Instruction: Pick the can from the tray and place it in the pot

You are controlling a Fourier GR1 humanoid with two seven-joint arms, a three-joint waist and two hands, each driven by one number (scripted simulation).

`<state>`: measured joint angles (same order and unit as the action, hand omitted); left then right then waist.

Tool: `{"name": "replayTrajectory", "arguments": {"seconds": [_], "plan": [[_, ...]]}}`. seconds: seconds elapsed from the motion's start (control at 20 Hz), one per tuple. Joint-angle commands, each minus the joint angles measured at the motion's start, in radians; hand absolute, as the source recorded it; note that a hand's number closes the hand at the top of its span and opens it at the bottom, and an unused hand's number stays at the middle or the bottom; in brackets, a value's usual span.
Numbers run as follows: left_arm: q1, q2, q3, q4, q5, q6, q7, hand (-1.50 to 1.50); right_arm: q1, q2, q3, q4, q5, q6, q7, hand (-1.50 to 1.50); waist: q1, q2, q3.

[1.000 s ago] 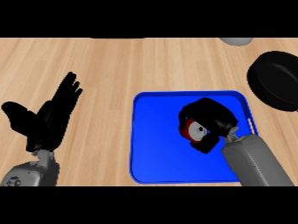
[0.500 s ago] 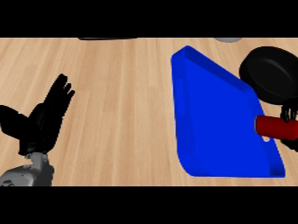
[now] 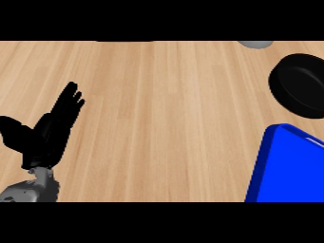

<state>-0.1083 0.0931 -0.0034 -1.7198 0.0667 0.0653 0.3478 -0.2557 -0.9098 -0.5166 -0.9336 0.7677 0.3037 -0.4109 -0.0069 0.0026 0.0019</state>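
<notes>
Can unseen now, likely light, rigid and slippery, best gripped round its sides; left hand rests open on the worktop, right hand out of view.

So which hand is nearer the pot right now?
Only the left hand shows, resting open at the view's left, far across the counter from the pot at upper right. The right hand is out of view, so I cannot tell which is nearer.
</notes>
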Motion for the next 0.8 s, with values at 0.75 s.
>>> {"name": "replayTrajectory", "arguments": {"seconds": [0.75], "plan": [[-0.039, -0.01, -0.005, -0.025, -0.013, 0.015, 0.069, 0.0, -0.29, -0.187, -0.133, -0.086, -0.308, 0.233, -0.002, 1.5, 0.014, -0.003, -0.003]]}}
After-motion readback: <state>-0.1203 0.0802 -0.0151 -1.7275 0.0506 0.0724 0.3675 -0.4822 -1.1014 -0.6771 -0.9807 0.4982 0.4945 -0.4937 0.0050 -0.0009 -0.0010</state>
